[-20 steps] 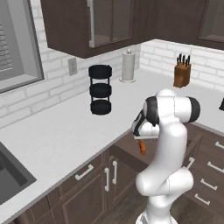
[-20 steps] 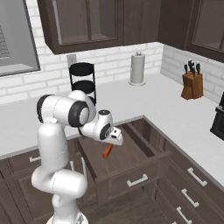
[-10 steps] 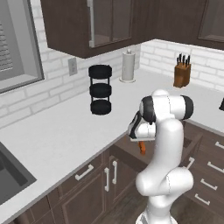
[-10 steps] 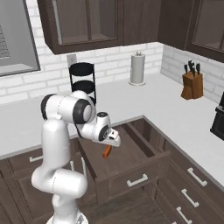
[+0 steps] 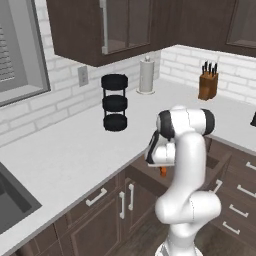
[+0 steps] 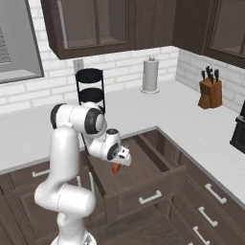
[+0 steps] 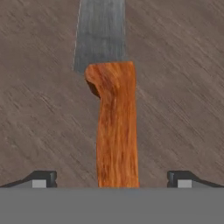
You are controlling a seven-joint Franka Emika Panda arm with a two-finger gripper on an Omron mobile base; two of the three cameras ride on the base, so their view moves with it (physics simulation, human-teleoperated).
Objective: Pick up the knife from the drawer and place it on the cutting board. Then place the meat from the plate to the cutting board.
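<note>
The knife lies flat on the floor of the open drawer, orange handle toward me, grey blade pointing away. My gripper hangs just above the handle, open, its two fingertips wide apart on either side and not touching it. From the base views, the hand reaches down into the drawer, with the knife's orange handle peeking out below it. The cutting board, the meat and the plate are out of view.
On the white counter stand a black three-tier rack, a paper towel roll and a knife block. A sink lies at the far left. A dark appliance stands at the right edge.
The hand has sunk a little lower into the drawer toward the knife. The jaws have stayed open.
</note>
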